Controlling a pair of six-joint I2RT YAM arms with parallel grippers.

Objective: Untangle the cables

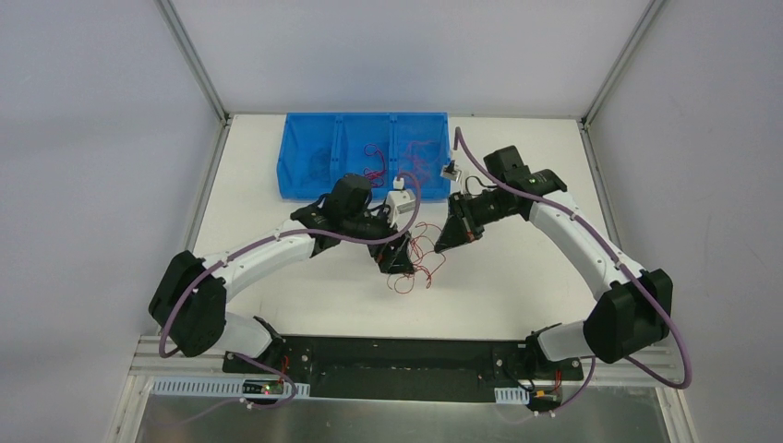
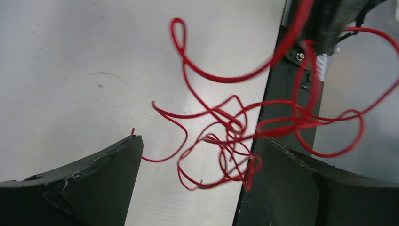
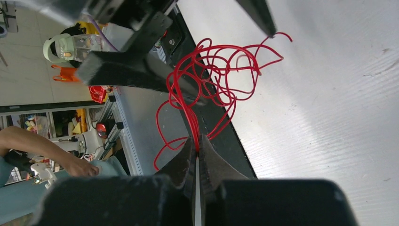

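Top view: L claw (image 1: 399, 255) and R claw (image 1: 447, 244) sit close together over mid-desk (image 1: 305, 295), tips angled down. Cables (image 1: 423, 266), a red curly tangle, are between and just below the two claws, on the near side of a blue bin (image 1: 297, 148). The bin is at the far edge, w/ more red strands (image 1: 375, 172) in its mid and right compartments.

L wrist view: L claw is wide open, its fingers (image 2: 94, 181) spread to either side of the frame. The red tangle sits in the gap btwn them, w/ loops trailing up and to the right. No finger is closed on any strand. One thin end lies right by the left fingertip.

R wrist view: R claw is fully closed, pinching a few red strands at its tips. From there the strands run up into the main knot. The knot hangs btwn the L claw's open fingers, over the desk edge. Can't tell if it touches the desk.
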